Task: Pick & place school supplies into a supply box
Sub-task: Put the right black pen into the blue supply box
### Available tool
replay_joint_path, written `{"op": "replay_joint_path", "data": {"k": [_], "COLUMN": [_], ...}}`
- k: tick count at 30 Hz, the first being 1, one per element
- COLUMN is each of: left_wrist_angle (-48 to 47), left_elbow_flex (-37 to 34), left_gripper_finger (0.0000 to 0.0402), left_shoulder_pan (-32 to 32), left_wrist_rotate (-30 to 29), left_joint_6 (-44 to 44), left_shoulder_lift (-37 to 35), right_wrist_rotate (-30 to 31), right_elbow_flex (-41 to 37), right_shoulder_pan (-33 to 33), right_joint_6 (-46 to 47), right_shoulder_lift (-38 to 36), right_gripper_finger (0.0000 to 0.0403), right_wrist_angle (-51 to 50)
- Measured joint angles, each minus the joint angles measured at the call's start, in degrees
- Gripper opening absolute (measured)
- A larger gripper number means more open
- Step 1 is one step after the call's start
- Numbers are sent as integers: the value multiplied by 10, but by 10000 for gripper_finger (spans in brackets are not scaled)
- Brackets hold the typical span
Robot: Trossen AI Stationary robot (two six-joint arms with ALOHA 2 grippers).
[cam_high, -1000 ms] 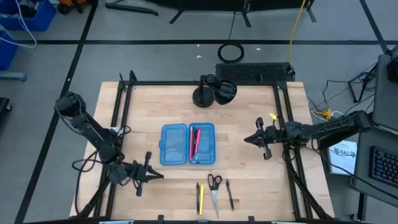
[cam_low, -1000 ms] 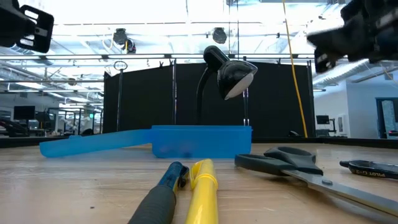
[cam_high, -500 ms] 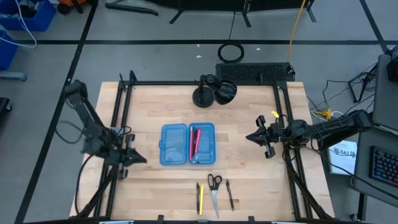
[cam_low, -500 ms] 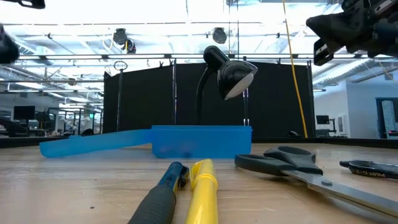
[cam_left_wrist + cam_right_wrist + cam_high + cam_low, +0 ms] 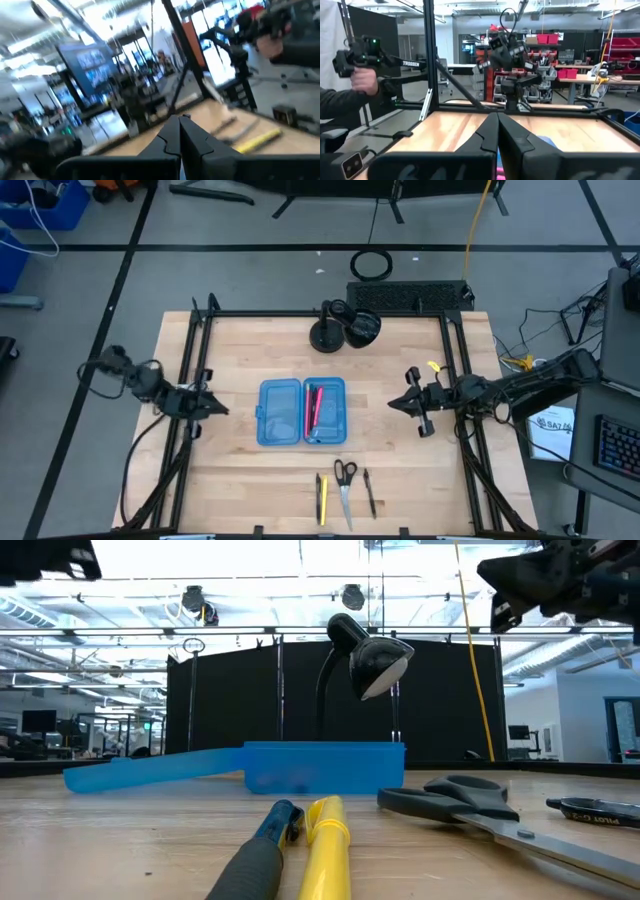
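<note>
Change noted: over the last second the left end effector [image 5: 215, 407] has swung from the near-left part of the table [image 5: 250, 470] up to the left frame rail, level with the supply box [image 5: 302, 411]. The right end effector [image 5: 398, 404] has edged slightly toward the box from the right side. The supplies and box lie exactly as they did a second ago. In my judgement the arms are repositioning between picks and no item is in transit.

End effector state: both are fully closed, fingers pressed together with nothing between them, as each wrist view shows (left [image 5: 179, 131], right [image 5: 497, 131]). Neither touches any supply.

Supply box: translucent blue, hinged, lying open at the table's centre with both halves flat. The left half appears empty. The right half holds two pink-red pens [image 5: 317, 406] lying lengthwise, with a darker item between them that I cannot identify.

Remaining supplies lie in a row near the table's front edge, just in front of the box:
- dark pen [image 5: 318, 488]
- yellow pencil [image 5: 324, 500], just beside it
- scissors [image 5: 345, 485], black handles toward the box, blades pointing at the front edge
- black pen [image 5: 369, 491], to the right

All four are apart from the box and both arms.

A black desk lamp [image 5: 345, 326] stands at the far edge. A person's hand shows beyond the table in the right wrist view.

Assessment: task partly done; four items outstanding.
</note>
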Motion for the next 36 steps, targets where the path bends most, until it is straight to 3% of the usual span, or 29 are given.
{"op": "replay_joint_path", "data": {"k": [6, 12, 16, 20, 25, 29, 33, 36], "left_wrist_angle": [0, 47, 64, 63, 43, 42, 49, 56], "left_elbow_flex": [-33, -94, -106, -107, -106, -105, -106, -106], "left_gripper_finger": [0, 0, 0, 4, 19, 22, 23, 23], "left_shoulder_pan": [140, 195, 198, 197, 197, 198, 198, 198], "left_wrist_rotate": [159, 293, 271, 202, 105, 94, 91, 89], "left_joint_6": [-82, -120, -119, -144, -209, -261, -247, -240], "left_shoulder_lift": [44, 46, 55, 58, 65, 79, 85, 88], "right_wrist_rotate": [-1, -10, 41, 60, 210, 286, 283, 231], "right_elbow_flex": [35, 74, 134, 256, 442, 606, 765, 874], "right_shoulder_pan": [0, 0, 1, 28, 146, 233, 294, 314], "right_joint_6": [-23, -23, 15, 80, 158, 276, 388, 492], "right_shoulder_lift": [29, 47, 56, 87, 190, 297, 419, 499], "right_gripper_finger": [0, 0, 0, 0, 0, 0, 0, 0], "right_wrist_angle": [-10, -55, -169, -383, -644, -793, -899, -963]}}
